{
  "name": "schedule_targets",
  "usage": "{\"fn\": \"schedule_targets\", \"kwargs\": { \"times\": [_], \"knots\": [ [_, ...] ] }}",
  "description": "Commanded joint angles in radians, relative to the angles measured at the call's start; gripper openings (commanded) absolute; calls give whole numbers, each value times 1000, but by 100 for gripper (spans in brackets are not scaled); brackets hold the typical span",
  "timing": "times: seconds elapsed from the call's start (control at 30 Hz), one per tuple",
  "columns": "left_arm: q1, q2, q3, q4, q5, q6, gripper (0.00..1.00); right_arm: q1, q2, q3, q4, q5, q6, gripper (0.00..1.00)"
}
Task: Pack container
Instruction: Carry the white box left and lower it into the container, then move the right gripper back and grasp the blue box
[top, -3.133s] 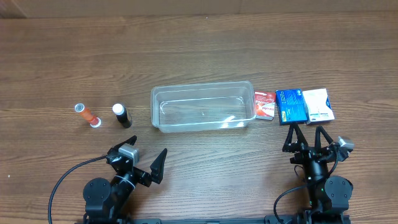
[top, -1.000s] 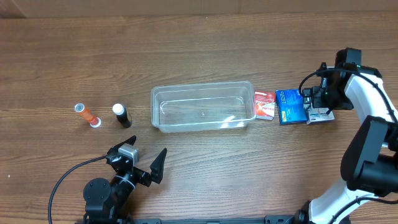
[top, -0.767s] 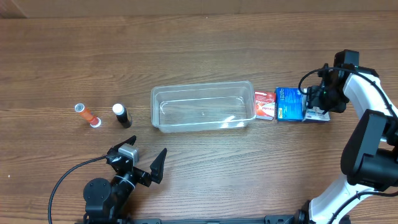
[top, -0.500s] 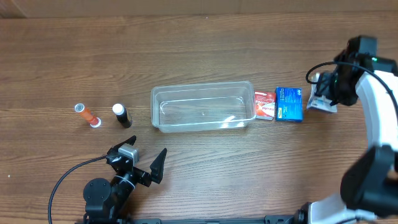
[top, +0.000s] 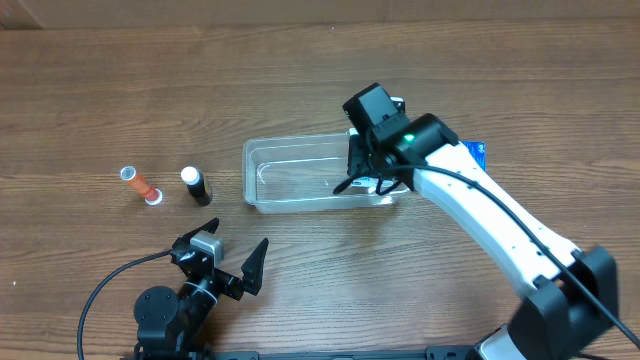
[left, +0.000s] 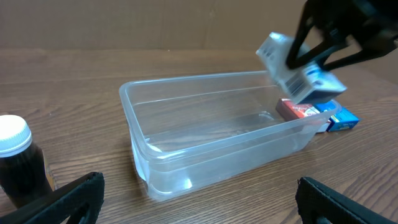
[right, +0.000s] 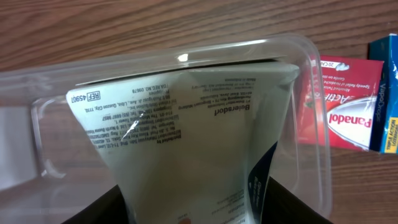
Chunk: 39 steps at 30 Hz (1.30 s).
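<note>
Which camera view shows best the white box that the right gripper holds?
The left wrist view: the whole white box shows, held by the right gripper above the container. Right wrist shows only its printed face; overhead, the gripper mostly hides it.

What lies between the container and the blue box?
A red box sits between the container and the blue box, clear in the left wrist and right wrist views.

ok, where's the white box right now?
In the left wrist view the white box is in the right gripper, held just above the container's right end, the end nearest the red box on the table.
</note>
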Motion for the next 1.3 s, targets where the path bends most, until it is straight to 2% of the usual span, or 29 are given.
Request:
{"fn": "schedule_targets", "kwargs": {
  "times": [0.0, 0.13, 0.23, 0.4, 0.57, 0.63, 0.7, 0.77, 0.8, 0.87, 0.93, 0.97, 1.03, 1.1, 1.27],
  "knots": [
    [-7, -7, -5, 7, 0, 16, 100, -17, 72, -4, 13, 95, 11, 58],
    [-7, -7, -5, 7, 0, 16, 100, -24, 110, -4, 39, 145, -11, 60],
    [-7, -7, -5, 7, 0, 16, 100, -24, 110, -5, 43, 145, -12, 68],
    [-7, -7, -5, 7, 0, 16, 100, -24, 103, 3, 41, 149, -54, 73],
    [-7, -7, -5, 7, 0, 16, 100, -25, -5, 66, 34, 217, -130, 82],
    [-7, -7, -5, 7, 0, 16, 100, -41, -77, 69, 18, 256, -148, 82],
    [-7, -7, -5, 7, 0, 16, 100, -100, -156, 69, -39, 256, -142, 89],
    [-7, -7, -5, 7, 0, 16, 100, -244, -214, 69, -69, 126, -145, 100],
    [-7, -7, -5, 7, 0, 15, 100, -321, -217, 68, -73, 39, -169, 100],
    [-7, -7, -5, 7, 0, 16, 100, -510, -183, 31, -67, -161, -233, 100],
    [-7, -7, -5, 7, 0, 16, 100, -608, -113, -18, -57, -177, -249, 100],
    [-7, -7, -5, 7, 0, 16, 100, -628, -75, -40, -40, -189, -279, 100],
    [-7, -7, -5, 7, 0, 16, 100, -628, 45, -57, -19, -233, -435, 100],
    [-7, -7, -5, 7, 0, 16, 100, -625, 143, -57, -16, -226, -500, 100],
    [-7, -7, -5, 7, 0, 16, 100, -625, 235, -58, -8, -175, -522, 100]
  ]
}}
